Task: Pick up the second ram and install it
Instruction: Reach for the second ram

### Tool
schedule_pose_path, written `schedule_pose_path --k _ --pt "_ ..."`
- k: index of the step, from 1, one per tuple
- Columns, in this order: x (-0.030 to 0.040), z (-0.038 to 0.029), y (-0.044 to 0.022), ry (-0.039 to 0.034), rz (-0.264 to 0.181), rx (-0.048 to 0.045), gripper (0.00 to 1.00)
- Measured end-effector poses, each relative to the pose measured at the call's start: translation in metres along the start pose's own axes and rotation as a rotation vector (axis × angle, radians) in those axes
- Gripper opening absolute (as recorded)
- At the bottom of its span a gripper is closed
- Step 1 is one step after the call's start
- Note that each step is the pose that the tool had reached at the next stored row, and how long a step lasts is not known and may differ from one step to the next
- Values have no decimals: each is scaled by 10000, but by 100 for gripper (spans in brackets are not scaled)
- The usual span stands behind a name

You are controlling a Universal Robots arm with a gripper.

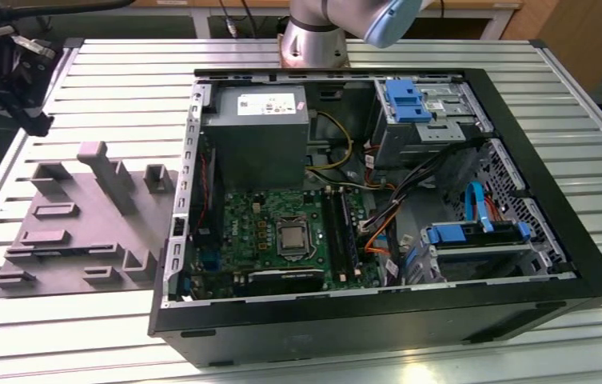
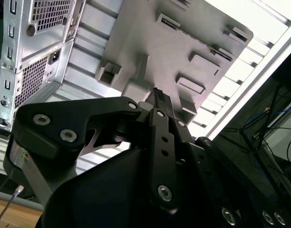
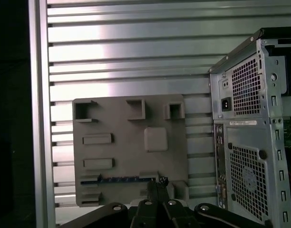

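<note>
In the first wrist view the second ram (image 3: pixel 119 179), a thin dark stick, lies edge-up in a long slot of the pale grey tray (image 3: pixel 131 142), near the tray's edge closest to the camera. My gripper (image 3: pixel 161 182) hangs well above the tray, close to one end of the stick, with its black fingers pressed together and nothing between them. The second wrist view shows the same shut fingertips (image 2: pixel 157 95) over the tray (image 2: pixel 150 42). In the exterior view the tray (image 1: pixel 77 232) sits on the exterior view's left of the open computer case (image 1: pixel 386 312).
The case lies on its side on a slatted metal table (image 1: pixel 119 72). Inside are a motherboard with a silver processor (image 1: pixel 293 238), memory slots (image 1: pixel 341 228) beside it, a power supply (image 1: pixel 256 128), cables and blue drive brackets (image 1: pixel 460 234). The case's rear panel (image 3: pixel 245 142) stands close beside the tray.
</note>
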State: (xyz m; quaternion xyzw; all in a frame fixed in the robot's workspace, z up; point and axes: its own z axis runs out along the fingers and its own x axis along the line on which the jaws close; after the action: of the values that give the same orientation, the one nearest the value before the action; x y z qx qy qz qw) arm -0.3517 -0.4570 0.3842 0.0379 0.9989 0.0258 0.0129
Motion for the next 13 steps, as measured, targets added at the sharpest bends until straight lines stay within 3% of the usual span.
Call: schedule_pose_path --k 13 --pt "19 28 -25 -1 0 -1 11"
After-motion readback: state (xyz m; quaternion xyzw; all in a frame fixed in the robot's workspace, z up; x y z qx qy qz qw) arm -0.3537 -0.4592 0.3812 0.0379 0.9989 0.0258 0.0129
